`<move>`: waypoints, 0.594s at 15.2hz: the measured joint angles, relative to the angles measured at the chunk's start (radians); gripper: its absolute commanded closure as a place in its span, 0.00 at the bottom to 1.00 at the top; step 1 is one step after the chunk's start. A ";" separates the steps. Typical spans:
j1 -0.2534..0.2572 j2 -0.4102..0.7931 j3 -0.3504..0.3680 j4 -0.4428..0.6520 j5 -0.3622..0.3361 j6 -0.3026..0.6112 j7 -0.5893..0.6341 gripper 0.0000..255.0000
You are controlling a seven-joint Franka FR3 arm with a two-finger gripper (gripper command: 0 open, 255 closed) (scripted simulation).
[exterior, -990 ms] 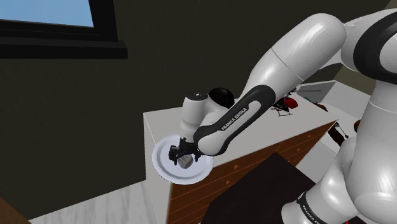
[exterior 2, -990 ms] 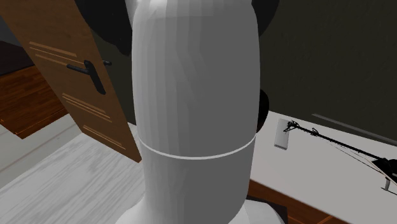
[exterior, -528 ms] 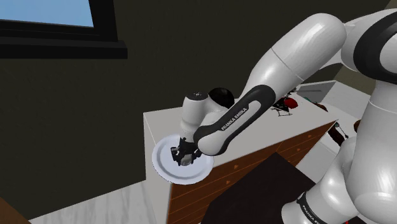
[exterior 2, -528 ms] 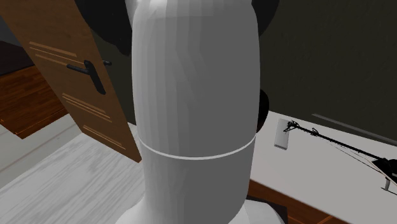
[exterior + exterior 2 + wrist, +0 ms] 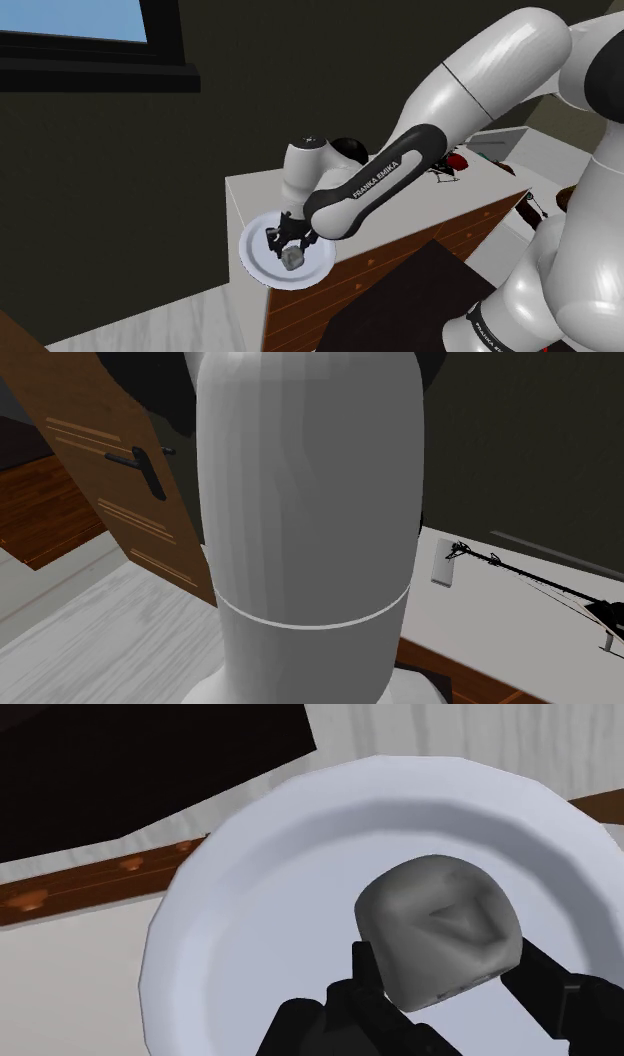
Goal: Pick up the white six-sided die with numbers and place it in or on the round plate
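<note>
The grey die (image 5: pixel 437 929), rounded at the corners with a shallow triangular mark on its upper face, lies on the round white plate (image 5: pixel 178 944), near the plate's middle. No numbers can be read on it. The jaws are closed on the die: the two black fingers (image 5: pixel 560 994) grip it from either side. In the shoulder view the die sits on the plate between the fingertips.

The plate rests at the corner of a white-topped bench (image 5: pixel 255 185) with brown drawer fronts (image 5: pixel 375 262), its edge overhanging the corner. The white arm (image 5: pixel 470 80) comes over the bench from the dark stand (image 5: pixel 430 290) and bends down to the plate. A small red and black object (image 5: pixel 450 162) lies farther along the bench top, well apart from the plate.

In the second exterior view, a brown door (image 5: pixel 110 472) with a black handle stands behind the arm's white link.
</note>
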 measured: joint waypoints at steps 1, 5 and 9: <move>-0.009 -0.012 -0.004 -0.008 0.004 -0.001 -0.008 1.00; -0.018 -0.053 -0.001 -0.004 0.019 -0.045 -0.020 1.00; -0.024 -0.106 0.004 -0.003 0.038 -0.097 -0.034 1.00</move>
